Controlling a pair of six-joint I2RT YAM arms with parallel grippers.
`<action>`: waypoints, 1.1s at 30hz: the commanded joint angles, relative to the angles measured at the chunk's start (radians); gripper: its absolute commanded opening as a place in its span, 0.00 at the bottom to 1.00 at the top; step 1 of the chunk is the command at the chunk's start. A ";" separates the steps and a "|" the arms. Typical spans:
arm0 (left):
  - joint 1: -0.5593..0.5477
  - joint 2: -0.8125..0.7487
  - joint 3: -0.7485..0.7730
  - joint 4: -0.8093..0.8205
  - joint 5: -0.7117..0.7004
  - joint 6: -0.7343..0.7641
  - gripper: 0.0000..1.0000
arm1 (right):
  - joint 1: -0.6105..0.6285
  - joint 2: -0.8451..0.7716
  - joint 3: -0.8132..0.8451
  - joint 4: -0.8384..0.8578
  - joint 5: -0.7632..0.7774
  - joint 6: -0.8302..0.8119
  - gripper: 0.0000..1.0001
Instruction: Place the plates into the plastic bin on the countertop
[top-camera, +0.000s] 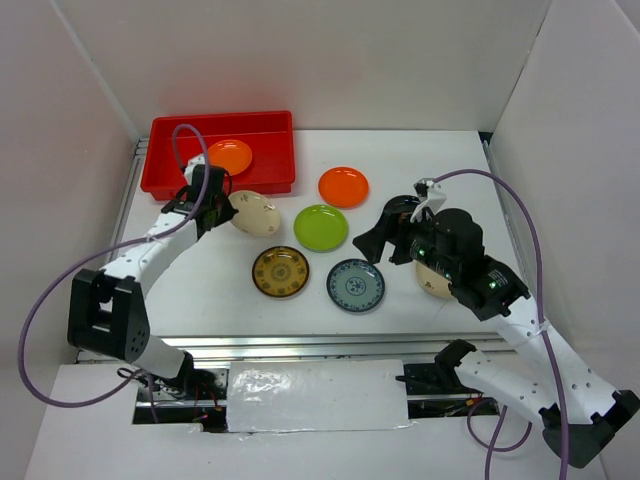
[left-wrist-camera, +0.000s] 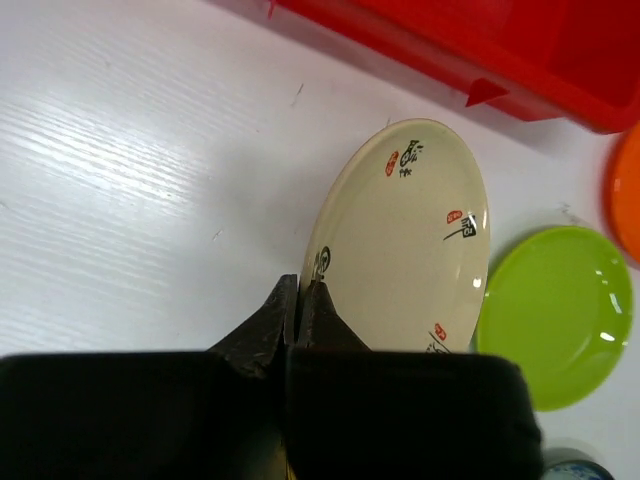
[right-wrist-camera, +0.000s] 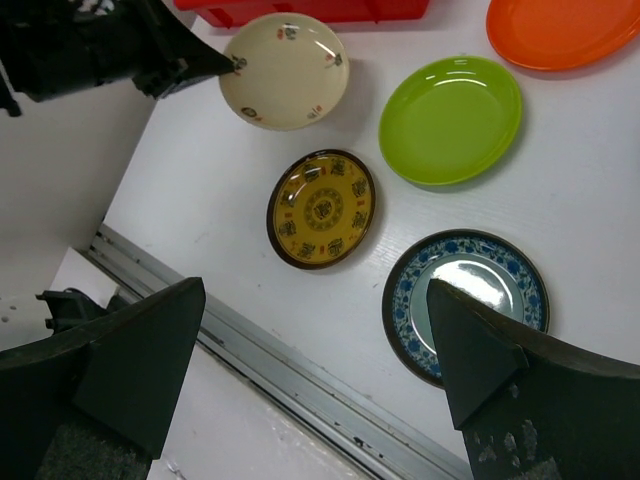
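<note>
Left fingers (left-wrist-camera: 268, 325) (reaching forward) pinch tilted cream plate (left-wrist-camera: 405, 240).

Top view, clock dirs taken from centre plate (top-camera: 320, 227). Bin (top-camera: 165, 172) at 10 o'clock, in far-L corner of countertop (top-camera: 440, 165), w/ bin plate (top-camera: 230, 156) near its middle. Gripped plate (top-camera: 254, 212) at 9 o'clock, just in front of bin. L gripper (left-wrist-camera: 298, 297) is clamped on that plate's 9 o'clock rim. Far plate (top-camera: 343, 186) at 1 o'clock, just beside. Near-L plate (top-camera: 280, 272) at 7 o'clock, near-R plate (top-camera: 355, 285) at 5 o'clock, side by side, apart. R gripper (right-wrist-camera: 315, 300), jaws apart, at 3 o'clock. Last plate (top-camera: 432, 283) at 4 o'clock, well apart, mostly under R arm.
</note>
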 joint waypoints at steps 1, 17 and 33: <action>0.000 -0.082 0.126 -0.135 -0.059 0.035 0.00 | 0.014 -0.004 0.018 0.054 0.012 0.008 1.00; 0.302 0.563 0.769 0.155 0.213 0.000 0.00 | -0.024 0.066 0.009 0.100 -0.035 -0.007 1.00; 0.362 0.820 0.954 0.115 0.358 -0.055 0.40 | -0.016 0.111 0.027 0.093 -0.034 -0.016 1.00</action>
